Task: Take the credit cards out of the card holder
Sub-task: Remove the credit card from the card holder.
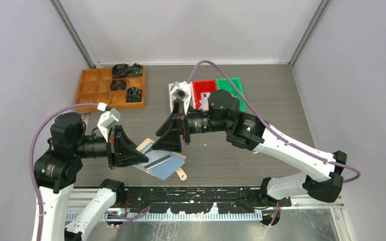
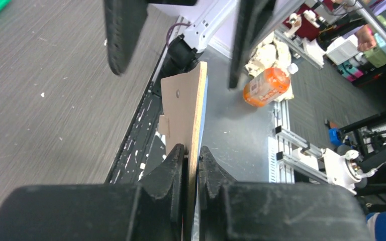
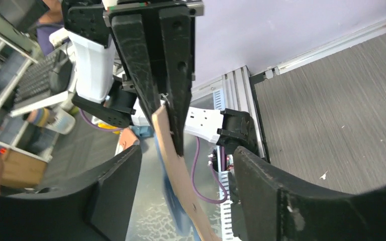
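Pale walls (image 1: 191, 30) enclose you left, far and right. Your grey wood-grain table (image 1: 291, 90) ends at a near aluminium rail (image 1: 206, 216).

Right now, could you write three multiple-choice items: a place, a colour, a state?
1. Where does the wooden compartment tray stand? A near right corner; B far left; C centre.
2. What colour is the card holder inside? A pale blue; B red; C yellow.
3. How is the left gripper? A wide open; B out of view; C shut on the card holder.
Answers: 1 B, the top view shows it there; 2 A, the top view shows blue; 3 C, it pinches the tan edge.
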{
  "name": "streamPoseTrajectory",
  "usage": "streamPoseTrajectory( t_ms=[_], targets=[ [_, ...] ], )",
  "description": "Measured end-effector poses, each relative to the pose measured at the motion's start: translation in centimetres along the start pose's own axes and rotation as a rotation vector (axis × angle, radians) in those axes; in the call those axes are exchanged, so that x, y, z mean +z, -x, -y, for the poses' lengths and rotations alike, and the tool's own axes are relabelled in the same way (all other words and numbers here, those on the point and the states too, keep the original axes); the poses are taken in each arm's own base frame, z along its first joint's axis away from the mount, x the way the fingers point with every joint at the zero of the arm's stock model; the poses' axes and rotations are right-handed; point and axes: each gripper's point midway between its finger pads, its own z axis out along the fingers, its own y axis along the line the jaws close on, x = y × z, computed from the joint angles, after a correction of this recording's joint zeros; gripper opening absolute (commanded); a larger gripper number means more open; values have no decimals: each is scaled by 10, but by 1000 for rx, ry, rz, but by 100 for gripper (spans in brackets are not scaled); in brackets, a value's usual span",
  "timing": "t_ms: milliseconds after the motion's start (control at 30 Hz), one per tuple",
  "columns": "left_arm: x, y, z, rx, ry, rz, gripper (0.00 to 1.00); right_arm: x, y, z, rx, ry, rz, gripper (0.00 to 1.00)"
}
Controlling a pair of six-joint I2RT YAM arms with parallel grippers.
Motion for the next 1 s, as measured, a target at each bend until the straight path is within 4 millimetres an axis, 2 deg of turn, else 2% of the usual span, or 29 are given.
streamPoseTrajectory(
  t_ms=[133, 233, 300, 433, 467, 567, 600, 833, 1000],
  targets=[
    [2, 9, 4, -45, -25, 37, 0, -19, -2, 7, 57, 17, 42, 74],
    [4, 16, 6, -72, -46, 58, 0, -24, -7, -5, 70, 76, 40, 62],
    [4, 21, 7, -86, -55, 69, 0, -27, -11, -12, 78, 112, 37, 47],
    [5, 26, 10, -100, -68, 81, 0, -29, -14, -16, 97, 142, 40, 5],
    [4, 27, 11, -101, -71, 82, 3, -29, -14, -15, 102, 143, 42, 1],
    [5, 26, 11, -108, -71, 84, 26, -29, -15, -14, 113, 136, 42, 1],
    [5, 26, 11, -109, -70, 84, 29, -28, -15, -13, 117, 130, 39, 1],
    [5, 22, 8, -105, -65, 82, 30, -15, -14, -3, 148, 95, -22, 1],
    [6, 17, 3, -103, -55, 67, 20, -9, -20, 1, 153, 85, -72, 1]
  ],
)
